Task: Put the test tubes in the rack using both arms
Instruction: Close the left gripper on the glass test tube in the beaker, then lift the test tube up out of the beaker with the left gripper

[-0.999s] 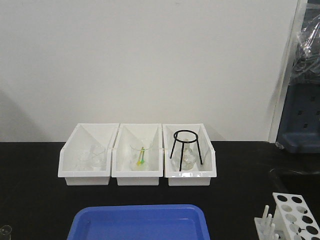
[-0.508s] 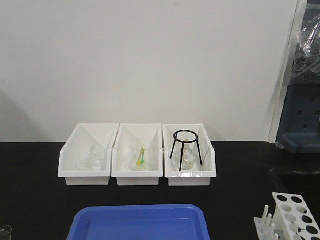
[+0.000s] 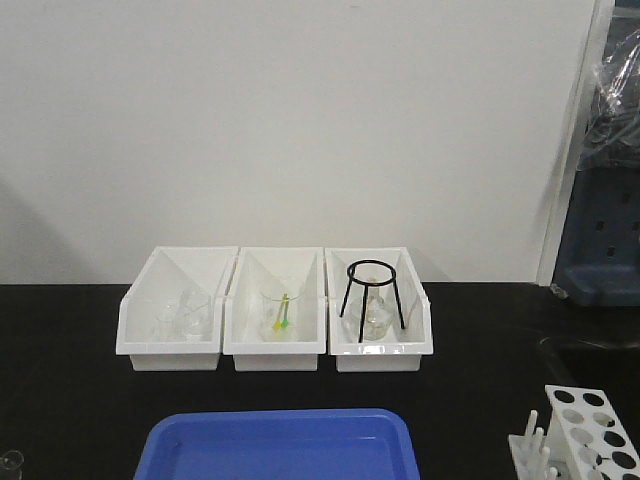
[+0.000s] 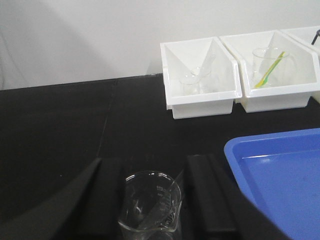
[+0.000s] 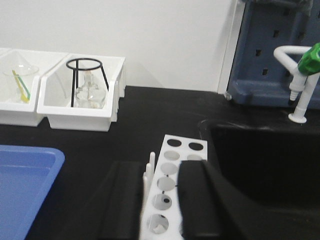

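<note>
Nothing has reached the rack so far as the views show, so the whole transfer is left to do. At the far left, the test tubes appear to lean inside a clear beaker, though glass on glass makes their count hard to tell. The left gripper is spread wide, with a finger on either side of the beaker and nothing in its grasp. The beaker stands near the front-left edge of the black counter.

A blue tray lies across the middle. Behind it there is open counter before the three white bins.

At the right, the rack looks empty of tubes. The right gripper hangs over it, wide open and empty. The black sink drops away just beside the rack, so there is little room on that side.
</note>
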Robot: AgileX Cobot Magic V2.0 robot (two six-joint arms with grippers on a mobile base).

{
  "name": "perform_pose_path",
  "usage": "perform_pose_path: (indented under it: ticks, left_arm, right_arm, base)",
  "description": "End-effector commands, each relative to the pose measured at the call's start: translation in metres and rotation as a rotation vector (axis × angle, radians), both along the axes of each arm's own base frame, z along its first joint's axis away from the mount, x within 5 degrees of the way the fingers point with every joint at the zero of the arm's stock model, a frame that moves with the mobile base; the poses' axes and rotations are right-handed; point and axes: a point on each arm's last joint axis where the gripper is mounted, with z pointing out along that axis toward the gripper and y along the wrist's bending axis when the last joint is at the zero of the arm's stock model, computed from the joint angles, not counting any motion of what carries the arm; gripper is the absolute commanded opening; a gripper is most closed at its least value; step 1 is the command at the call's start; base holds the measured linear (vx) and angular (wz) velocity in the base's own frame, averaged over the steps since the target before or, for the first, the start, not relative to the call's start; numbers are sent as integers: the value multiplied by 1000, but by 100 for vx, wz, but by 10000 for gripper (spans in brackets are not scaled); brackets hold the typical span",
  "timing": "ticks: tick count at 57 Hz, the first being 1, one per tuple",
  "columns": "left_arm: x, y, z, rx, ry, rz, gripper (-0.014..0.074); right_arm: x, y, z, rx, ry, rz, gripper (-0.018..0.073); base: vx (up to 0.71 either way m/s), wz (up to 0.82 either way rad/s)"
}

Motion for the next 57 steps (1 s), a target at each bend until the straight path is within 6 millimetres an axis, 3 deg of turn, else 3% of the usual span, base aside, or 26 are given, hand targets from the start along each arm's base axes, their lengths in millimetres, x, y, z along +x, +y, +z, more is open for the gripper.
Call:
perform_pose_path:
  ticks: [1, 8, 20, 29, 57]
  left_arm:
    - [4, -1, 17, -7, -106, -12, 513]
    - [2, -1, 5, 46, -39, -21, 505]
    - [-3, -1, -24, 300, 17, -88, 496]
    - [-2, -2, -26, 324, 9, -96, 496]
    - [55, -15, -54, 283, -11, -169, 496]
  right_arm:
    - [7, 1, 18, -12, -100, 17, 426]
    - [10, 2, 14, -12, -76, 17, 493]
    - [14, 2, 12, -12, -55, 18, 501]
    - [14, 2, 12, -12, -55, 18, 501]
    - [14, 2, 12, -12, -55, 18, 501]
  base:
    - [0, 0]
    - [0, 0]
    - [0, 0]
    - [0, 0]
    - [0, 0]
